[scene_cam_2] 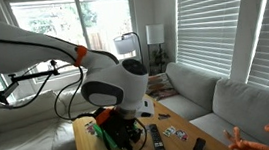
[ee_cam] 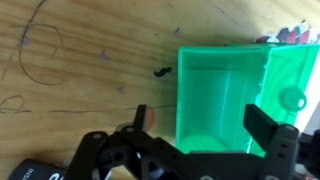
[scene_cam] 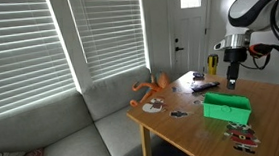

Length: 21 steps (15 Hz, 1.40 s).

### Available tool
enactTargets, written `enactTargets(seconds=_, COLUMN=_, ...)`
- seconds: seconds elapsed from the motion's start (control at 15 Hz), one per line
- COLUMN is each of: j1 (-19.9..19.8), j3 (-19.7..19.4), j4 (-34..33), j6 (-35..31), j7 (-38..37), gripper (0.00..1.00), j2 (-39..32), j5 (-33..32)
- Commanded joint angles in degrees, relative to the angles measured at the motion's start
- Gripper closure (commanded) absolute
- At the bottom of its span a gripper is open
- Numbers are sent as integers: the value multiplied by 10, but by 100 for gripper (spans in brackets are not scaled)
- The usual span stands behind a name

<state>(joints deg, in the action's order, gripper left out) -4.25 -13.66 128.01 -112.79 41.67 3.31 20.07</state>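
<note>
End effector point(ee_cam: 200, 128) spread, above green bin point(ee_cam: 222, 52)

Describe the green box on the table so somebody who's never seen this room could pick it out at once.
Find the wooden table beside the grey sofa under the window blinds. Near its middle, by the claw, sits the green box. It is open-topped, rectangular and the only bright green thing, among small flat items and an orange toy.

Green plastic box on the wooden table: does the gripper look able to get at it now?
Probably yes: the gripper hangs open right above the green plastic box, with nothing between them in the wrist view.
</note>
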Motion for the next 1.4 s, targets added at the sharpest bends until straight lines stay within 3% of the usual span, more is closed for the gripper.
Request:
enactTargets(seconds=0.0, j1=-18, j3=10, j4=-26, j6=1, j7=42, gripper=8, j2=-38, j5=39)
enactTargets(seconds=0.07, j1=-20, j3=12, j4=-30, j6=1, j7=50, gripper=21, j2=-47, j5=47)
enactTargets(seconds=0.4, j1=-31, j3=22, j4=-47, j6=13, j7=72, gripper=53, j2=-74, j5=84)
enactTargets(seconds=0.47, j1=-34, j3=25, j4=-50, j6=16, j7=76, gripper=42, j2=-78, j5=93)
enactTargets(seconds=0.53, j1=-37, j3=26, j4=-52, j6=21, j7=80, gripper=17, j2=-82, j5=103)
enactTargets(seconds=0.6, j1=-40, j3=27, j4=-55, j6=28, j7=83, gripper=17, j2=-86, j5=111)
enactTargets(seconds=0.8, j1=-51, j3=28, j4=-64, j6=49, j7=80, gripper=1, j2=-96, j5=128)
enactTargets(seconds=1.13, j1=-79, j3=22, j4=-88, j6=134, j7=73, gripper=0, j2=-109, j5=147)
enactTargets(seconds=1.33, j1=-94, j3=23, j4=-108, j6=218, j7=83, gripper=0, j2=-120, j5=179)
